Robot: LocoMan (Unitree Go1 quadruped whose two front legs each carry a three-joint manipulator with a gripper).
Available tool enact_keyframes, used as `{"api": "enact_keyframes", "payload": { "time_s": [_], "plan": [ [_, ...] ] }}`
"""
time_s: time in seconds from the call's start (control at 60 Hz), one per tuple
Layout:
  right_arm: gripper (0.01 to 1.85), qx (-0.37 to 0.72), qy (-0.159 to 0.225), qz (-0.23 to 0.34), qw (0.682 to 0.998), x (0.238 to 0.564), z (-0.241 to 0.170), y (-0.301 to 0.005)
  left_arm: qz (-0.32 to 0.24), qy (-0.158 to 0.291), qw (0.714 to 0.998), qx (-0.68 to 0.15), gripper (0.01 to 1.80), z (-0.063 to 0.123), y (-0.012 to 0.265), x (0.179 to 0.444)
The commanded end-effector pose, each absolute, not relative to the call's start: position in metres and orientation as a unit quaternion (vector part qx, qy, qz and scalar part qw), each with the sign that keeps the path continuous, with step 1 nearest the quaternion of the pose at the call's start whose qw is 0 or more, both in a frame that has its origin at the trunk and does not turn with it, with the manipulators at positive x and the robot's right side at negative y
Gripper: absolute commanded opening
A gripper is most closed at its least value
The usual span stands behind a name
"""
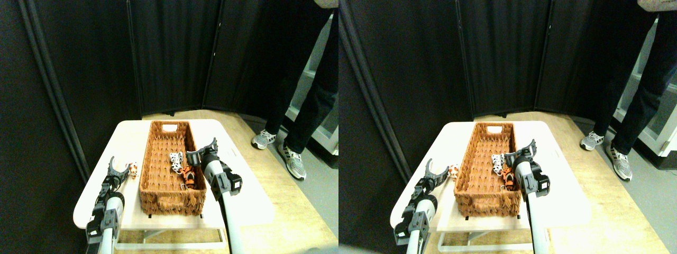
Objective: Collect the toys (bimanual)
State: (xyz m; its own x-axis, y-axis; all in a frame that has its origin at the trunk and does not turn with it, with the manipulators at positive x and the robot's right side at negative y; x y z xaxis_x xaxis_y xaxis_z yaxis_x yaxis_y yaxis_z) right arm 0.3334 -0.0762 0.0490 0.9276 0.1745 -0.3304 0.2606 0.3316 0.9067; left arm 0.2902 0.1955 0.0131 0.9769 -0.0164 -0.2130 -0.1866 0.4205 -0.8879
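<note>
My left hand (117,170) is wide open and holds nothing. A small orange toy (133,169) sits just beside it on the worktop (95,196). It looks light and hard, so I should pinch its middle. Two toys (180,165) lie in the basket (158,159), by my open, empty right hand (202,151).

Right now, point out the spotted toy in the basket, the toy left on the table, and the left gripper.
Spotted toy (175,161): stereo pair view, on its white body.
Toy on the table (133,169): stereo pair view, on its orange-white body.
Left gripper (118,169): stereo pair view, between its fingertips.
</note>
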Motion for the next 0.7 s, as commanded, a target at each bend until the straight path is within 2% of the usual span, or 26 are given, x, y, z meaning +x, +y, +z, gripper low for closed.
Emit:
{"api": "enact_keyframes", "payload": {
  "time_s": [0.017,0.117,0.133,0.15,0.2,0.317,0.7],
  "plan": [
    [1.12,0.568,0.182,-0.029,0.802,0.337,0.049,-0.072,0.034,0.104,0.83,-0.546,0.43,0.022,0.193,0.29],
    [1.11,0.568,0.182,-0.03,0.802,0.338,0.048,-0.071,0.025,0.123,0.816,-0.564,0.48,0.024,0.193,0.292],
    [1.1,0.567,0.182,-0.031,0.802,0.339,0.047,-0.071,0.02,0.136,0.799,-0.585,0.49,0.025,0.193,0.293],
    [1.1,0.565,0.182,-0.031,0.804,0.339,0.047,-0.07,0.015,0.14,0.796,-0.589,0.49,0.025,0.193,0.294],
    [1.09,0.565,0.182,-0.03,0.804,0.339,0.047,-0.07,0.009,0.144,0.793,-0.592,0.49,0.025,0.192,0.294],
    [1.08,0.561,0.182,-0.032,0.807,0.34,0.046,-0.068,-0.003,0.153,0.768,-0.621,0.52,0.025,0.188,0.293],
    [1.04,0.554,0.18,-0.037,0.812,0.344,0.045,-0.063,-0.029,0.15,0.75,-0.644,0.52,0.017,0.174,0.301]
  ]
}}
